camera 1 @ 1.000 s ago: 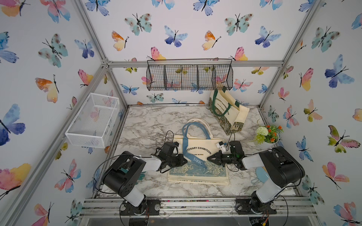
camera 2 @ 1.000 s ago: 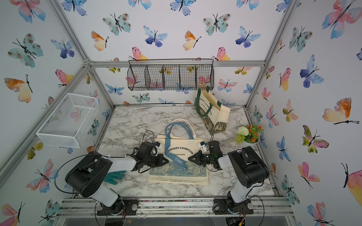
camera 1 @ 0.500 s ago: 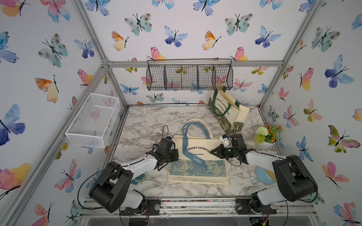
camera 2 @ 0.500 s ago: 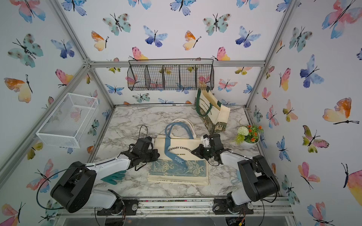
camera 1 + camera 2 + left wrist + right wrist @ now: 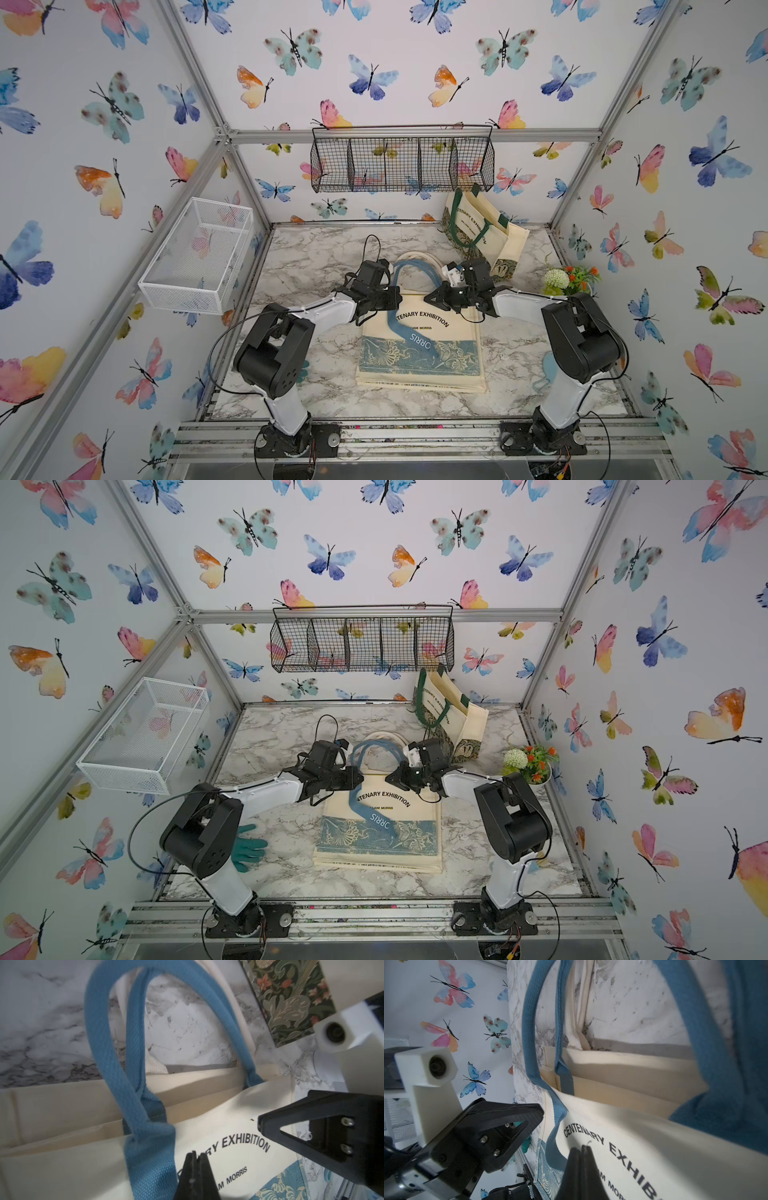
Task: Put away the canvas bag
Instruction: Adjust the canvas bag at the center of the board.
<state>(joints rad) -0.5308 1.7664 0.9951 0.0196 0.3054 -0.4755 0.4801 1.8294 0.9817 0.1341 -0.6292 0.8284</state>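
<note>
Left wrist view: your left gripper [image 5: 194, 1157] has its jaws pressed together with nothing between them, tip over the printed face of the canvas bag [image 5: 62, 1167], beside a blue handle [image 5: 104, 1053]. Right wrist view: your right gripper [image 5: 581, 1151] is likewise closed and empty, over the lettering. In both top views the bag lies flat mid-way across the marble table [image 5: 307, 257], handles looped toward the back wall, grippers facing each other near its top edge, apart
</note>
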